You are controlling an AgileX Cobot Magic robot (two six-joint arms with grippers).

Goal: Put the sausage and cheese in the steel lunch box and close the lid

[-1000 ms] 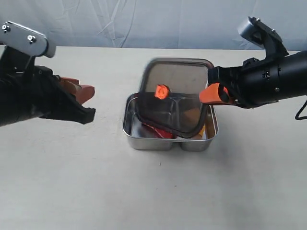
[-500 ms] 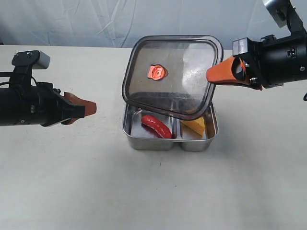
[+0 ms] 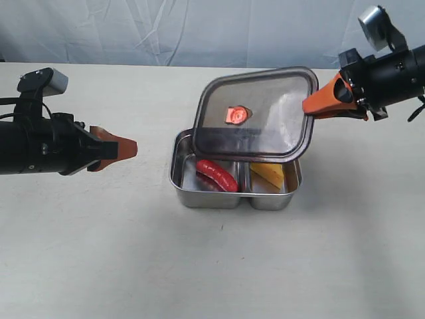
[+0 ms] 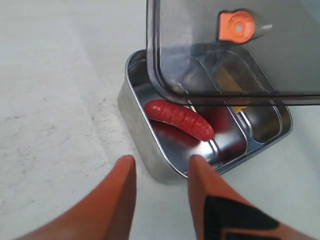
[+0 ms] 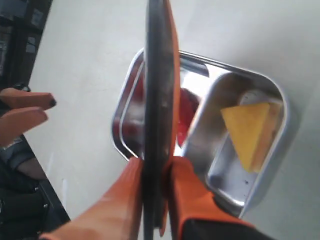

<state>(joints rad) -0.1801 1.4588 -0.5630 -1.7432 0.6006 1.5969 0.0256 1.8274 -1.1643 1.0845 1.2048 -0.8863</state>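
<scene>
The steel lunch box (image 3: 180,193) sits mid-table with the red sausage (image 3: 216,175) in its left compartment and the yellow cheese (image 3: 270,175) in its right one. The dark translucent lid (image 3: 265,126), with an orange valve (image 3: 237,115), hangs tilted above the box's far side, clear of the rim. My right gripper (image 3: 309,106) is shut on the lid's right edge; in the right wrist view the lid (image 5: 156,100) runs edge-on between the fingers (image 5: 187,190). My left gripper (image 3: 133,147) stands open and empty left of the box (image 4: 140,130), facing the sausage (image 4: 179,118).
The beige table (image 3: 99,252) stretches on all sides of the box. A pale blue cloth backdrop (image 3: 166,30) hangs behind the far edge. Nothing else lies on the table.
My right gripper has carried the raised lid to the right and toward the box's far side, uncovering the sausage and cheese. The left gripper has lowered and steadied left of the box.
</scene>
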